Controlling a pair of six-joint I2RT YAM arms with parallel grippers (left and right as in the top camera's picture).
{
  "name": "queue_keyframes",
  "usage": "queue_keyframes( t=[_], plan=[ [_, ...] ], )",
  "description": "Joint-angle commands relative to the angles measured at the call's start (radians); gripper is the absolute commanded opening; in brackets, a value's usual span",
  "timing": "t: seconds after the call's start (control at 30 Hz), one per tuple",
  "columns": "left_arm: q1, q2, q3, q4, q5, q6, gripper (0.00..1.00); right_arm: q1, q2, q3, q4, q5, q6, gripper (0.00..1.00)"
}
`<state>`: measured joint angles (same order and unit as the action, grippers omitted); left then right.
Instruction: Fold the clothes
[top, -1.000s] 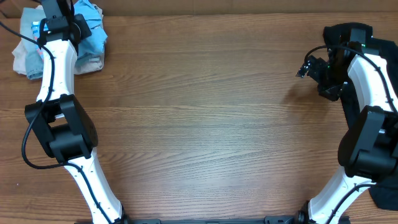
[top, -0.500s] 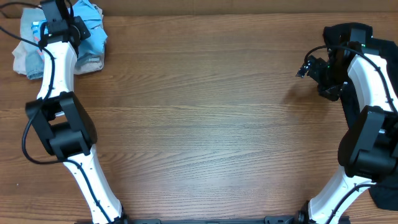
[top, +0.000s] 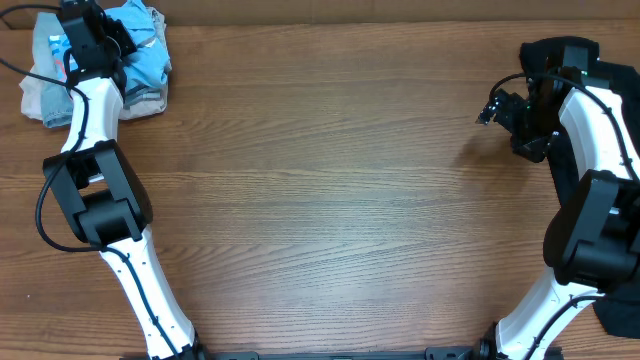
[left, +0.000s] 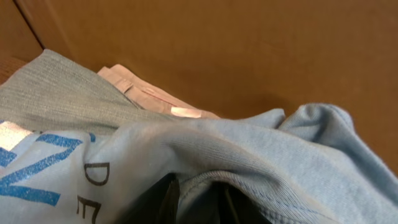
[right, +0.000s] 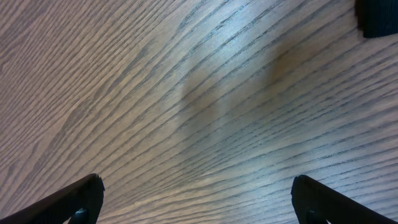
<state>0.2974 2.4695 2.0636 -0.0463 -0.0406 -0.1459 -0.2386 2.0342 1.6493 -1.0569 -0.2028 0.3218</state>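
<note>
**Left arm in the pile, right arm idle**

Overhead: your left gripper (top: 88, 22) sits in the heap at the table's (top: 320, 200) far-left corner, where the light-blue T-shirt (top: 148, 52) lies crumpled, presumably to draw it out; left wrist: only here does cloth hide its fingers, so you cannot tell whether they grip; right wrist: your right gripper (right: 199, 202) gapes wide over bare wood, empty.

Left end effector (top: 88, 24) over crumpled clothes (top: 146, 58)

Robot lab: bare wood-grain table (top: 330, 200) flanked by arms (top: 590, 130).
</note>
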Motion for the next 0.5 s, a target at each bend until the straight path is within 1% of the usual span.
queue_keyframes(
  t=[0.0, 0.13, 0.23, 0.27, 0.37, 0.4, 0.43, 0.47],
  plan=[
    [0.008, 0.008, 0.019, 0.01, 0.007, 0.026, 0.25, 0.003, -0.029, 0.02, 0.005, 0.0, 0.007, 1.0],
    [0.015, 0.011, 0.019, -0.002, 0.004, 0.027, 0.25, 0.003, -0.029, 0.02, 0.005, 0.0, 0.007, 1.0],
    [0.024, 0.02, 0.018, -0.024, 0.005, 0.027, 0.22, 0.003, -0.029, 0.02, 0.005, 0.0, 0.007, 1.0],
    [0.026, 0.026, 0.018, -0.032, 0.005, 0.027, 0.22, 0.003, -0.029, 0.02, 0.005, 0.0, 0.007, 1.0],
    [0.032, 0.069, 0.018, -0.066, 0.003, 0.048, 0.28, 0.003, -0.029, 0.02, 0.005, 0.0, 0.007, 1.0],
    [0.037, 0.084, 0.018, -0.081, 0.003, 0.066, 0.31, 0.003, -0.029, 0.02, 0.005, 0.0, 0.007, 1.0],
    [0.042, 0.098, 0.018, -0.096, -0.013, 0.081, 0.34, 0.003, -0.029, 0.02, 0.005, 0.0, 0.007, 1.0],
    [0.048, 0.109, 0.018, -0.116, -0.058, 0.081, 0.35, 0.003, -0.029, 0.02, 0.005, 0.0, 0.007, 1.0]
  ],
)
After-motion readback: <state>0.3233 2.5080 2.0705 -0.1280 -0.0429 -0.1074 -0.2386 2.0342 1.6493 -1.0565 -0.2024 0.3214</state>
